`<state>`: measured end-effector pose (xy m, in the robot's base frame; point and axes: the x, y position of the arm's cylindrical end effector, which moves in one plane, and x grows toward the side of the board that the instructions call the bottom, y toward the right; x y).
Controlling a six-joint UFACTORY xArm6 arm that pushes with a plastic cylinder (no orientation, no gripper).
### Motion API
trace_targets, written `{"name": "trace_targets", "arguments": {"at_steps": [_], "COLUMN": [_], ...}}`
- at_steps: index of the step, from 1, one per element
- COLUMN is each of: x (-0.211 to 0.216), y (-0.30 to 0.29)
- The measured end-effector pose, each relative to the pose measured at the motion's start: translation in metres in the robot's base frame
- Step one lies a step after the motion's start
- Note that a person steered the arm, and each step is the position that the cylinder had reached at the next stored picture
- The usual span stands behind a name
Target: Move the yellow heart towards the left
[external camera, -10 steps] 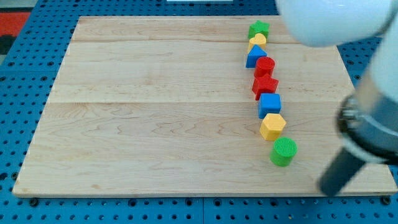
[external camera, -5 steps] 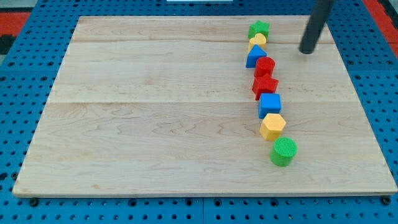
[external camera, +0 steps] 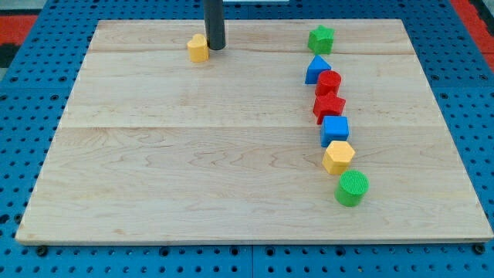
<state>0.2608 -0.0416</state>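
Pincer there is none: my tip [external camera: 215, 49] touches the yellow heart [external camera: 198, 48] at the counter's [external camera: 193, 170] upper left.

This looks like a robotics lab or test bench rather than a home or shop. A pale wooden table [external camera: 193, 154] of glued planks lies on a blue perforated base [external camera: 15, 116] with a regular grid of mounting holes, the kind used for fixing test rigs. A red panel [external camera: 11, 31] shows at the view's top left, though too little of it shows to identify. Small coloured blocks [external camera: 334, 127], bright and plain, suit a pushing experiment.
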Motion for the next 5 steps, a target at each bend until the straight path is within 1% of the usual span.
{"name": "trace_targets", "arguments": {"at_steps": [1, 2, 3, 4, 5], "x": [0.047, 0.04, 0.058, 0.072, 0.085], "y": [0.049, 0.115, 0.119, 0.154, 0.218]}}
